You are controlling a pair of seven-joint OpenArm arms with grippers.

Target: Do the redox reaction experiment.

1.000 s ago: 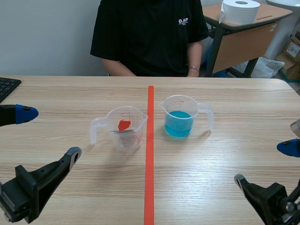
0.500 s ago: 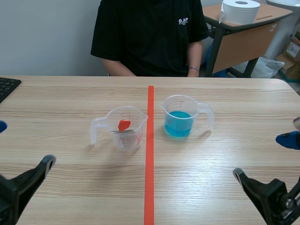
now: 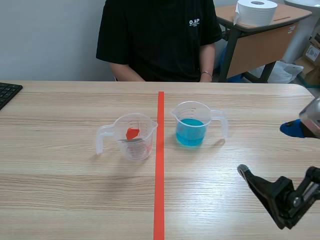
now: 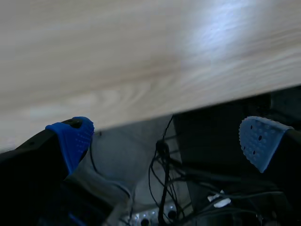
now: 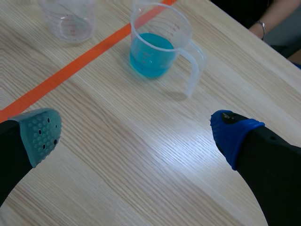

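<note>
A tape line [image 3: 159, 175] runs down the middle of the surface [image 3: 65, 185]. Just left of it stands a beaker [image 3: 135, 145] with a small piece [image 3: 132, 133] in it; just right, slightly farther back, a second beaker [image 3: 192, 117] holds liquid [image 3: 190, 132]. The right gripper [image 3: 263, 149] is nearer the robot and right of the second beaker; the left gripper [image 4: 164, 139] hangs past the surface's edge. A person [image 3: 157, 35] sits behind; a keyboard [image 3: 7, 92] lies at the far left
</note>
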